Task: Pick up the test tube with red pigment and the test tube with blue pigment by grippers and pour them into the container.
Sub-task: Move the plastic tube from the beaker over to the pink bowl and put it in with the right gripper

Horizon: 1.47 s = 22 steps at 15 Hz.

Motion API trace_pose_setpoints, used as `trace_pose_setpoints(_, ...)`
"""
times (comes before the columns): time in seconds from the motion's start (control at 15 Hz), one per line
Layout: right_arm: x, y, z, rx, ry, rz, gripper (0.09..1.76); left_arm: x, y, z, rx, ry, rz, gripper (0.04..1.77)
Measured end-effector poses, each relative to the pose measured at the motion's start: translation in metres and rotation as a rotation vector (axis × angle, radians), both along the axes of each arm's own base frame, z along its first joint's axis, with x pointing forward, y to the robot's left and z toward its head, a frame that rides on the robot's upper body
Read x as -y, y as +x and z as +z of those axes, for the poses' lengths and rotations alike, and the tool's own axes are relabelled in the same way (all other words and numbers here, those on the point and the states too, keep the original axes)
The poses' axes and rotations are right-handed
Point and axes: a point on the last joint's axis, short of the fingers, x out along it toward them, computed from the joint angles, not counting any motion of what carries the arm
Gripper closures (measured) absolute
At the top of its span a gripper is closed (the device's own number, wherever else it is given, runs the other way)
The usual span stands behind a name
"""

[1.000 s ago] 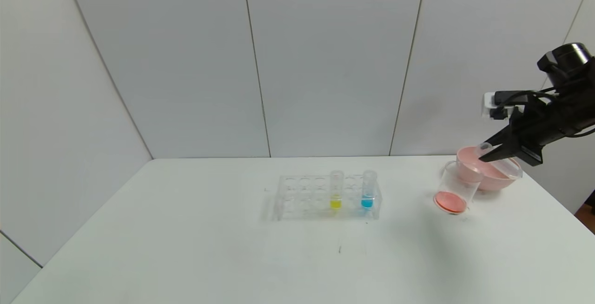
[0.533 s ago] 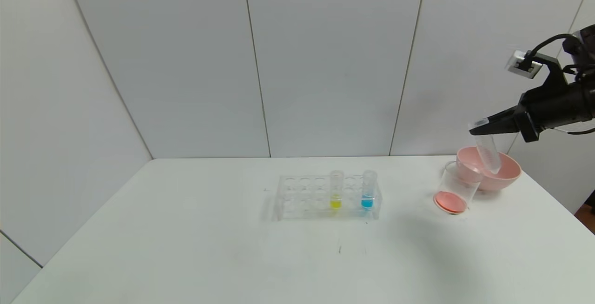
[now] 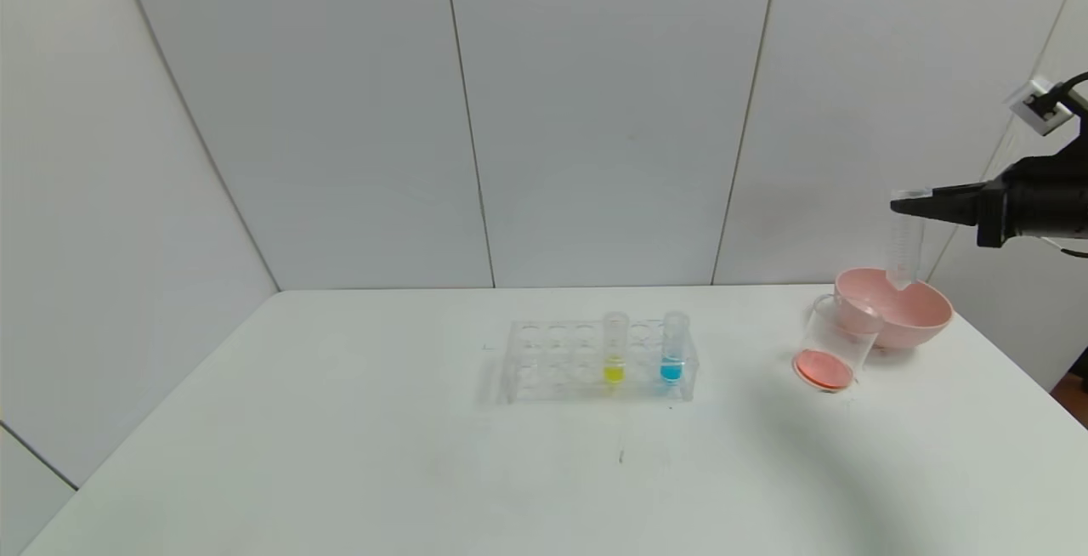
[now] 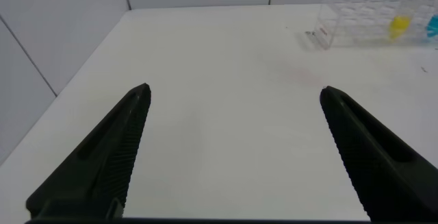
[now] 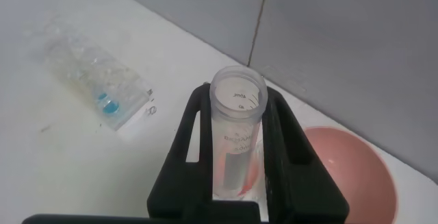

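Note:
My right gripper is shut on the test tube with red pigment and holds it upright above the pink bowl. The tube looks almost drained; in the right wrist view only a red tinge shows low in it. A clear beaker with red liquid at its bottom stands beside the bowl. The test tube with blue pigment stands in the clear rack, also in the right wrist view. My left gripper is open and empty over bare table, out of the head view.
A tube with yellow liquid stands in the rack left of the blue one, also in the left wrist view. The bowl and beaker sit near the table's far right corner. Grey wall panels stand close behind the white table.
My right gripper has risen and drawn back to the right, swinging the tube from tilted low over the beaker and bowl to upright above the bowl. The rack has not moved.

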Motion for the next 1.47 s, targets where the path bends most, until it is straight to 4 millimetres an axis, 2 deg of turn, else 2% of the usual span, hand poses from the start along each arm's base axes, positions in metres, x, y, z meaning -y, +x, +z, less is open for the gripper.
trace_pose_setpoints(0.2,0.006,-0.014,-0.008,0.111,0.086,-0.085,1.36,0.0,0.0,0.0,0.0,0.0,0.0,0.05)
trace_pose_setpoints(0.47,0.016,-0.035,-0.025,0.146,0.126,-0.182,1.36,0.0,0.0,0.0,0.0,0.0,0.0,0.05)
trace_pose_setpoints(0.73,0.024,-0.039,-0.04,0.138,0.127,-0.214,1.36,0.0,0.0,0.0,0.0,0.0,0.0,0.05)
trace_pose_setpoints(1.07,0.044,-0.017,-0.055,0.214,0.136,-0.251,1.36,0.0,0.0,0.0,0.0,0.0,0.0,0.05)
trace_pose_setpoints(1.33,0.066,0.02,-0.086,0.267,0.116,-0.343,1.36,0.0,0.0,0.0,0.0,0.0,0.0,0.05)
trace_pose_setpoints(1.47,0.07,0.04,-0.102,0.266,0.112,-0.389,1.36,0.0,0.0,0.0,0.0,0.0,0.0,0.05)
